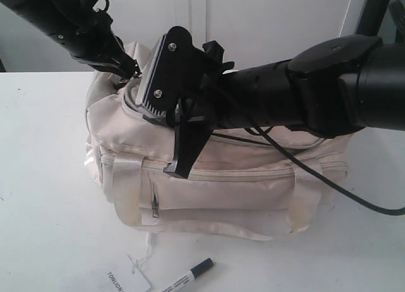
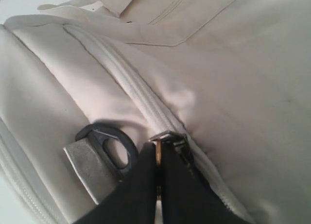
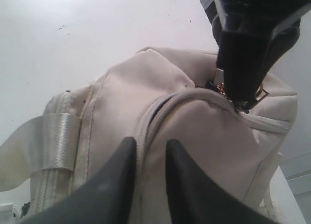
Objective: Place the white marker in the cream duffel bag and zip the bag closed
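Left gripper point(image 2: 159, 178) clamped on gold zipper pull point(image 2: 158, 153) at end of cream duffel bag point(image 1: 253, 190). Right gripper point(image 3: 148, 153) straddles top zipper seam point(image 3: 146, 122). White marker point(image 1: 188, 276) — outside, on table point(image 1: 44, 178) before bag, beside paper tag point(image 1: 120, 282).

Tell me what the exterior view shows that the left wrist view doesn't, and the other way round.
Only the exterior view shows the white marker lying on the table in front of the cream duffel bag, beside a paper tag. It also shows the right arm reaching across the bag's top. Only the left wrist view shows the black D-ring and the left gripper shut on the gold zipper pull. Both show the bag's cream fabric and the left gripper at its top zipper.
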You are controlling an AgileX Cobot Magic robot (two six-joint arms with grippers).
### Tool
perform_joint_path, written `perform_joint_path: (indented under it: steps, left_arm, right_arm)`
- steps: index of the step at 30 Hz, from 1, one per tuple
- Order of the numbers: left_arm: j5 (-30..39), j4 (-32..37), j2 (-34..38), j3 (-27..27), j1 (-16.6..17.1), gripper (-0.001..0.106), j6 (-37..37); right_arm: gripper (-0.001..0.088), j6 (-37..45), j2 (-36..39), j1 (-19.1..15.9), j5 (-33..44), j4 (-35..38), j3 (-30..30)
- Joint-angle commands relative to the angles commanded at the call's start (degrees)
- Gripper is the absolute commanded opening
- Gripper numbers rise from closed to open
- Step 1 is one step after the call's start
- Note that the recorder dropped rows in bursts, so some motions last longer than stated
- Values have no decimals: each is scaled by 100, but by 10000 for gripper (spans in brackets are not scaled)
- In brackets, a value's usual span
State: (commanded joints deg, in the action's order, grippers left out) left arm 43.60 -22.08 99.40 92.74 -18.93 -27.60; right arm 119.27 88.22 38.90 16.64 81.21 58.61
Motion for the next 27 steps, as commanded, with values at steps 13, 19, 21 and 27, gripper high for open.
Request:
perform_joint_path:
  steps: [13,19,21,27]
  left_arm:
    - [402,-1127,0,0,579,0,-39]
    - [428,-856,0,0,579,0,-104]
    - [483,-622,0,0,579,0,-104]
    - [652,-396,0,0,579,233,-104]
  right_arm:
    - [410,-1052,0,0,-10,173,12]
    - [410,-1624,0,0,-22,173,12]
    - [410,-1902,0,0,-22,173,12]
    - [410,-3017,-79,-12,-22,121,12]
